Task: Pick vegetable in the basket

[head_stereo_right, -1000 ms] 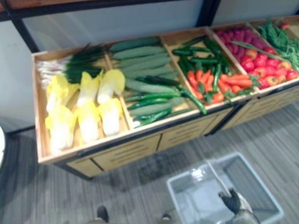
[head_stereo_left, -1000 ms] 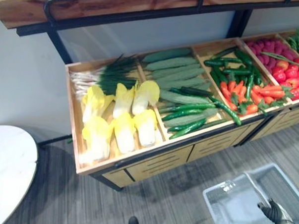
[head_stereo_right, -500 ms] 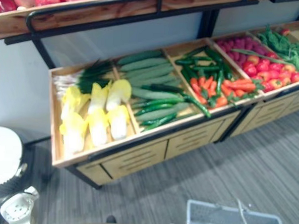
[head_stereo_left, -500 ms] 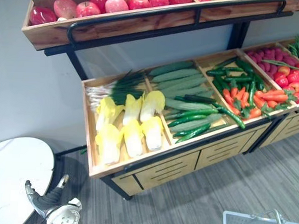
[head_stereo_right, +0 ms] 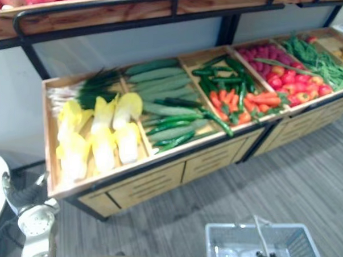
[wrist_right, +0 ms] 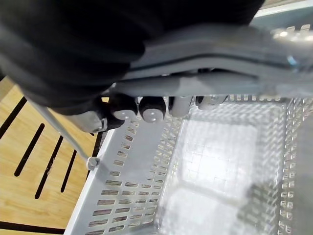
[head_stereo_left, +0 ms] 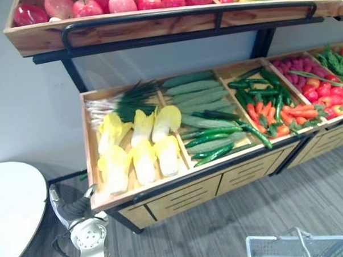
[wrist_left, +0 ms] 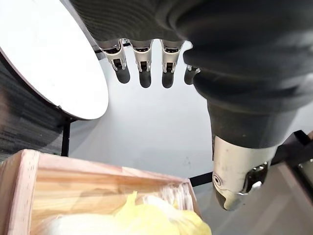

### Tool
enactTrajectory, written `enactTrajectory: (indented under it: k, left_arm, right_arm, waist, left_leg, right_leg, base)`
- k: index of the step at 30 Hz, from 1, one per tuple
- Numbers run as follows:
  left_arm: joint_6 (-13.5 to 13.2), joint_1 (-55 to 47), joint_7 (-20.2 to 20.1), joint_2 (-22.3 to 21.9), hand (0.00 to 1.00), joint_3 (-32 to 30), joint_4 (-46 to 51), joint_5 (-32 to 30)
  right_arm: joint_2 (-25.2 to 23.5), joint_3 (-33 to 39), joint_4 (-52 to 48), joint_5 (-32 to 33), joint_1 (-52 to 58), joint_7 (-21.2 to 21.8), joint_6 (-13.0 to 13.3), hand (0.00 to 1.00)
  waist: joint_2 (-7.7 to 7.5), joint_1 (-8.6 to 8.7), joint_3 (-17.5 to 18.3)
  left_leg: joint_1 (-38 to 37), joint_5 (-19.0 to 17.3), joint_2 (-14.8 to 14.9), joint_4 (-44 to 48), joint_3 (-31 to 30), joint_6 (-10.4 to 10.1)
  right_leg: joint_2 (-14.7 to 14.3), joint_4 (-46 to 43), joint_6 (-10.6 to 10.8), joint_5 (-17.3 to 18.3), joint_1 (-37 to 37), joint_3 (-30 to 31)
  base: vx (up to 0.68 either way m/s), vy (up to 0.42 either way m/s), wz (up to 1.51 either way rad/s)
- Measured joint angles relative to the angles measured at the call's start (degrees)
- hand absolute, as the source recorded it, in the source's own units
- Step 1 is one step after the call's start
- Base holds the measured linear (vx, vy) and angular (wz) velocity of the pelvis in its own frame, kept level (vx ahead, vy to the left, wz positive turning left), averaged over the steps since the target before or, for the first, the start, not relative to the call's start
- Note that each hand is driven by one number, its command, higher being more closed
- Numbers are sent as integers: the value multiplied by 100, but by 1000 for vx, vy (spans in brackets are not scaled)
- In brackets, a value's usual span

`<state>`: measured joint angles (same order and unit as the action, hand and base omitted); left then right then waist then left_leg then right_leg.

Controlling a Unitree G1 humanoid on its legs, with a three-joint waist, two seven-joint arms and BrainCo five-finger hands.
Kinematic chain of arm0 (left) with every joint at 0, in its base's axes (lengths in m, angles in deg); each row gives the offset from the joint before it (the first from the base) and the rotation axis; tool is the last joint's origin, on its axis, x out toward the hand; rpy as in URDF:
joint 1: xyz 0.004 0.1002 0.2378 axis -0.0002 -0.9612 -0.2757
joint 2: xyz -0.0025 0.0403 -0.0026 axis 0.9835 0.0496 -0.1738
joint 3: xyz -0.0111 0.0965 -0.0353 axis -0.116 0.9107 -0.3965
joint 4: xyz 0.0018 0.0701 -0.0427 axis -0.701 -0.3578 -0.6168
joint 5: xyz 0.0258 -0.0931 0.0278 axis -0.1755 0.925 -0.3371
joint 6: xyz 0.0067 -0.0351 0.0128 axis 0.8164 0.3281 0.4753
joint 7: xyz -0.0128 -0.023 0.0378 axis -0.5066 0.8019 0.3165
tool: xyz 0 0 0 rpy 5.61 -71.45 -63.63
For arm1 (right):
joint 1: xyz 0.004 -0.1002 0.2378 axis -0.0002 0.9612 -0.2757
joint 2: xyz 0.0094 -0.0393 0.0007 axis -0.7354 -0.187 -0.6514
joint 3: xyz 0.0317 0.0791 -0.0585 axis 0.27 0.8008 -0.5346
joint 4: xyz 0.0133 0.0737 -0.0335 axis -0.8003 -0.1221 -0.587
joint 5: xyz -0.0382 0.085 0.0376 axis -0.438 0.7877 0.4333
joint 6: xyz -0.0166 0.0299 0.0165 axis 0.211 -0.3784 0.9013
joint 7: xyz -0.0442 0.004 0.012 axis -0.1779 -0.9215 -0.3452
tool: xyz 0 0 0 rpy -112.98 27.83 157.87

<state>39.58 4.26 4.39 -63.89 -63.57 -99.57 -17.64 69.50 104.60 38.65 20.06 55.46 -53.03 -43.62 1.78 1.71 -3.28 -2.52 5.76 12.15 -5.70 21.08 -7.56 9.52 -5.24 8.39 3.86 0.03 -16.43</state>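
Six yellow-white cabbages (head_stereo_left: 143, 161) lie in two rows of three in the left compartment, with one bunch of green onions (head_stereo_left: 133, 98) behind them. One grey basket (head_stereo_left: 268, 252) stands near right and one round white table (head_stereo_left: 8, 207) near left. The cucumbers (head_stereo_left: 199, 87) overlap too much to count.

Left hand (head_stereo_left: 76, 206): silver fingers (wrist_left: 142, 58), dark tips; black ribbed cover (wrist_left: 234, 44) over wrist.
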Motion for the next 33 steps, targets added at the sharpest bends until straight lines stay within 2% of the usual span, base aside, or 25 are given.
enactTrajectory:
  k: [5, 9, 13, 20, 33]
  left_arm:
    - [45, 264, 120, 97, 0, 0, -366, 39]
    - [116, 429, 259, 266, 0, 33, -644, 133]
    - [202, 646, 324, 315, 0, 113, -673, 131]
    - [209, 759, 324, 309, 0, 294, -869, 127]
    - [237, 818, 326, 310, 0, 404, -901, 129]
  right_arm:
    - [0, -213, -6, -1, -55, -4, 7, 100]
    - [0, -404, -6, 0, -141, -5, 6, 100]
    - [0, -465, -5, 0, -171, -6, 9, 100]
    - [18, -596, -6, -3, -264, -22, 7, 100]
    - [16, -853, -4, -7, -416, -140, 7, 100]
  waist:
    - [-38, 4, -17]
    - [-81, 122, -51]
    - [-165, 122, -111]
    - [-111, 128, -210]
    - [-165, 125, -376]
  left_leg:
    - [29, -38, 6, 15, 166, -8]
    - [38, -42, 0, 21, 170, -10]
    - [43, -42, -17, 19, 163, -10]
    - [46, -42, -30, 18, 119, -10]
    - [113, -41, -32, 17, 5, -10]
  right_leg:
    - [-36, 117, 1, -95, -85, 147]
    - [-37, 121, 3, -98, -90, 158]
    - [-27, 138, 4, -98, -89, 152]
    - [-17, 144, 4, -98, -83, 115]
    - [-13, 155, 12, -104, -92, 86]
  base:
    - [54, 14, -17]
    - [67, 8, -3]
    - [42, 10, 0]
    - [7, 2, 1]
    - [12, 2, 1]
